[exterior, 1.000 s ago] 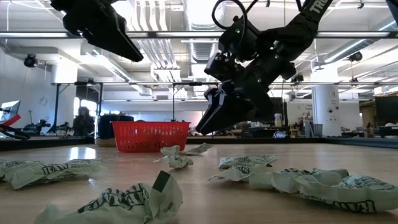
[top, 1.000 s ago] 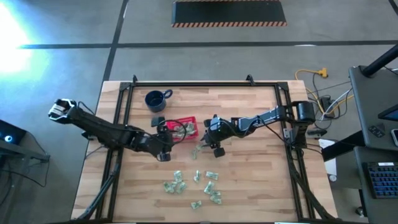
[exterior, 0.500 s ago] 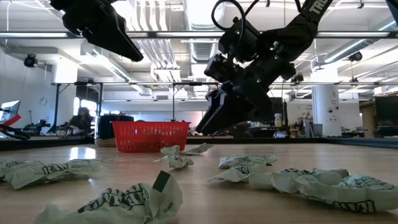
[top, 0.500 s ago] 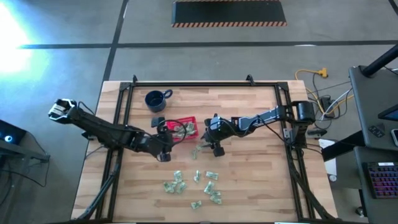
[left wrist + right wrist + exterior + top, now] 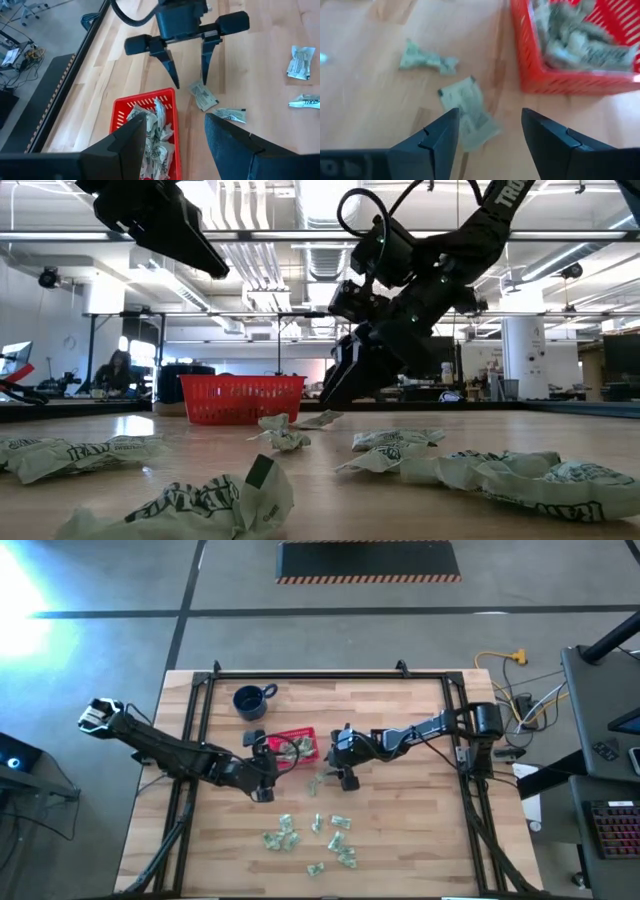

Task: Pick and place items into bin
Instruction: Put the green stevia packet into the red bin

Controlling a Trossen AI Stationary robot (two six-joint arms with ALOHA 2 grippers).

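Observation:
The red bin (image 5: 293, 745) (image 5: 119, 116) stands mid-table with several green-and-white wrapped items (image 5: 155, 132) in it. My left gripper (image 5: 176, 125) (image 5: 266, 755) hangs open above the bin's near-left side and holds nothing. My right gripper (image 5: 490, 117) (image 5: 190, 84) is open just right of the bin, low over the table. Its fingers stand on either side of one flat item (image 5: 470, 114) (image 5: 202, 95) lying on the wood. A second item (image 5: 426, 60) (image 5: 227, 114) lies close beside it. Several more items (image 5: 315, 840) are scattered toward the near edge.
A dark blue mug (image 5: 250, 700) stands at the far left of the bin. A black frame (image 5: 300, 674) runs around the tabletop. Crumpled items (image 5: 200, 500) lie close in front of the low camera. A person (image 5: 118, 370) shows far off in the room.
My right gripper has rolled a little about its own pointing line while staying low beside the bin, over the same item.

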